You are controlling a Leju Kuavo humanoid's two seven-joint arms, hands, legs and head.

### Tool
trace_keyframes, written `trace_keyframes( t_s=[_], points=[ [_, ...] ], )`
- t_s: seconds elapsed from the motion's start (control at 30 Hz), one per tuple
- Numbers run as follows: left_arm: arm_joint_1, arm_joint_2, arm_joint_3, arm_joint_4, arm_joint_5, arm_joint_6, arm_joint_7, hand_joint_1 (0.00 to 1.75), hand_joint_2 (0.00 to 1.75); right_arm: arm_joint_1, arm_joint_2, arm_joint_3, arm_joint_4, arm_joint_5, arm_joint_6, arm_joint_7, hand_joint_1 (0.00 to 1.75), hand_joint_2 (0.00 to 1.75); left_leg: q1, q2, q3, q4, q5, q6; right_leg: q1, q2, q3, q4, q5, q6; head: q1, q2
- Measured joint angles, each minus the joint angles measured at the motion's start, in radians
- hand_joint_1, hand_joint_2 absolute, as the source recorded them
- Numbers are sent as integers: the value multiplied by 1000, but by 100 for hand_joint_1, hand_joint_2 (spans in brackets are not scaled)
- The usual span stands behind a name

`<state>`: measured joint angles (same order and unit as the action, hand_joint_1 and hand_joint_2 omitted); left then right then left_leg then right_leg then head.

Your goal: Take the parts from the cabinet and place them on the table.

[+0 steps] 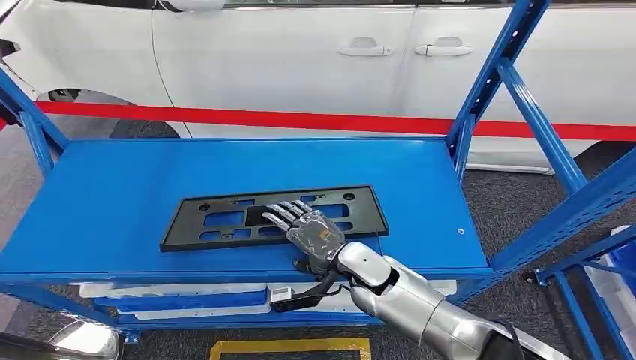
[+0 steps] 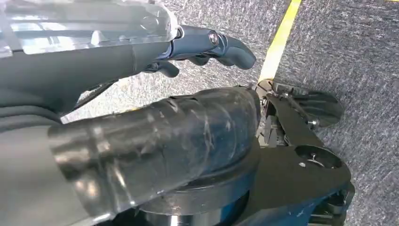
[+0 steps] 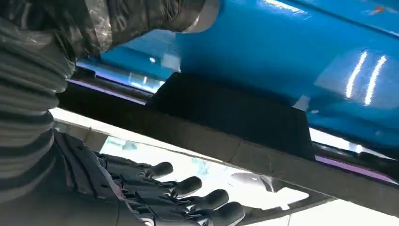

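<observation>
Here the left hand (image 2: 207, 47) hangs by the robot's side over grey carpet with a yellow line, its fingers open and nearly straight and holding nothing, well apart from the work. On the blue shelf (image 1: 112, 202) lies the part, a flat black plate frame (image 1: 210, 221), with its long axis running left to right along the shelf, close to the front edge and about midway between the 2 ends. The right hand (image 1: 304, 225) lies on top of the frame's right half, fingers stretched flat and pointing toward the left back corner, so it rests on the frame without gripping it. In the right wrist view the dark fingers (image 3: 188, 186) lie spread and straight. The right arm is clearly the nearer 1. Behind the shelf runs a red barrier tape (image 1: 300, 120) before a white car (image 1: 300, 52).
</observation>
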<state>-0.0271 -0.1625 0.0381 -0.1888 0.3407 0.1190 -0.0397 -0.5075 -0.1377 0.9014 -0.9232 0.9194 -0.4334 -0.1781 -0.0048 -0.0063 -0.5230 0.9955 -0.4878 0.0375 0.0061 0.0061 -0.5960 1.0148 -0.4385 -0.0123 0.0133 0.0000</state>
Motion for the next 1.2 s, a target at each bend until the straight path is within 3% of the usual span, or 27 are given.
trace_keyframes(
  t_s=[0.13, 0.4, 0.63, 0.67, 0.7, 1.2],
  points=[
    [0, 0, 0, 0, 0, 0, 0, 0, 0, -4, 1, 3, 12, 5, -16, 10, 0, 175, -2, 0, 0, 0, 0, 0, 0, 0, 0, 0, 0, 0, 0, 0],
    [1, 0, 0, 0, -5, 0, -6, 0, 0, -16, 58, -36, 140, 64, -183, 116, 0, 175, -2, 0, 0, 0, 0, 0, -3, 0, 0, 0, 0, 0, 0, 0],
    [1, 0, -2, 0, -11, 0, -5, 0, 0, -79, 100, -112, 301, 110, -168, 174, 2, 175, -2, 0, 2, 1, 0, 0, -3, 0, 2, 0, 0, 0, 0, 0],
    [1, 0, -2, 0, -13, 0, -5, 0, 0, -84, 102, -119, 321, 118, -165, 179, 110, 175, -2, 0, 3, 1, 0, 0, -2, 0, 2, 0, 0, 0, 0, 0],
    [1, 0, -2, 0, -13, 0, -5, 0, 0, -89, 103, -124, 336, 123, -164, 183, 169, 175, -2, 0, 4, 1, 0, 0, -2, 0, 3, 0, 0, 0, 0, 0],
    [2, 0, -2, 0, 3, -6, 1, 0, 0, -66, 118, -156, 382, 139, -166, 129, 175, 175, -3, 0, 6, 1, -1, 1, -2, 0, 6, 0, 1, 2, 0, 0]
  ],
)
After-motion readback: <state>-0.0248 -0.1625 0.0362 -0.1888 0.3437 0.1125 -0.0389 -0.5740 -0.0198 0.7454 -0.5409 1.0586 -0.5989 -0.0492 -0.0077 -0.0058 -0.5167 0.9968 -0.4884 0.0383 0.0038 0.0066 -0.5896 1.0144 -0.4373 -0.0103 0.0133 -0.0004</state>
